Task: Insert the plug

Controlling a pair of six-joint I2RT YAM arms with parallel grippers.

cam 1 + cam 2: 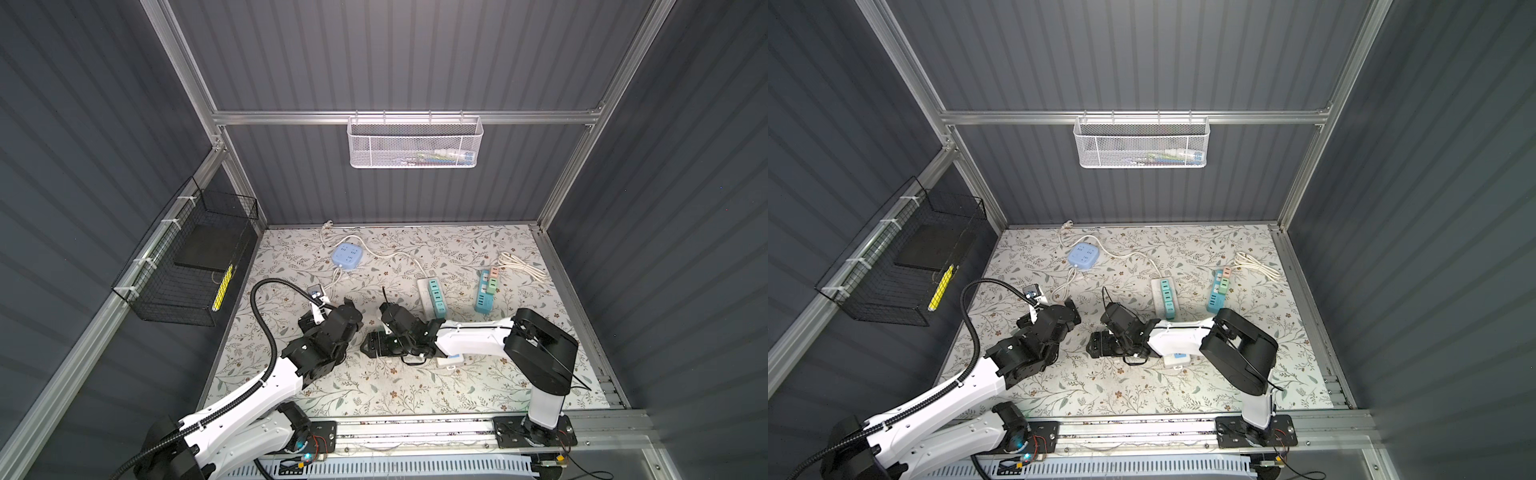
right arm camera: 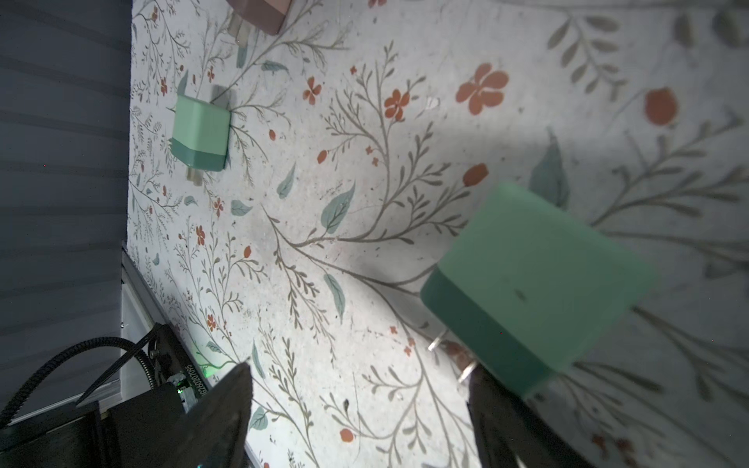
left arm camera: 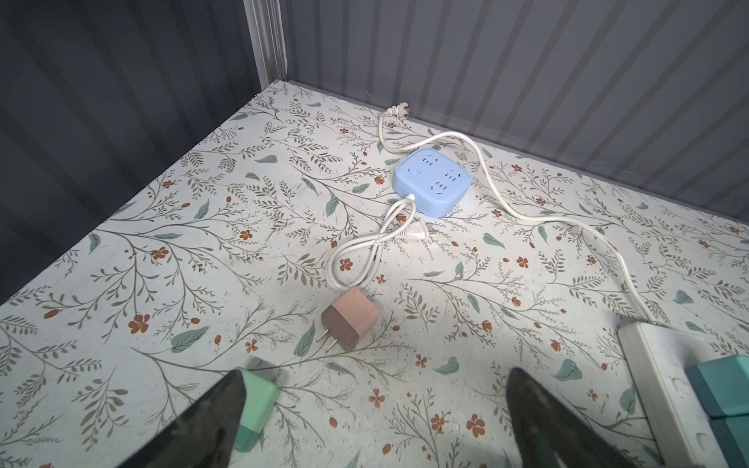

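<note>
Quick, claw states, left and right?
Left claw: open, empty.
Right claw: open, holding nothing; green plug beside one finger.

Open mat (image 3: 202, 283) surrounds pink plug (image 3: 350, 324); cable loop (image 3: 352, 259) just beside.

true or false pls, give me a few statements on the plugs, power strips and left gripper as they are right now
1. The pink plug lies loose on the table, prongs bare. True.
2. The left gripper is shut on a green plug. False: its jaws stand wide apart and empty; that plug lies beside one finger.
3. The top sockets of the blue power strip are empty. True.
4. The white power strip has nothing plugged in. False: teal plugs sit in a row along it.
5. The white mesh basket stands on the table. False: it hangs from the back rail.
</note>
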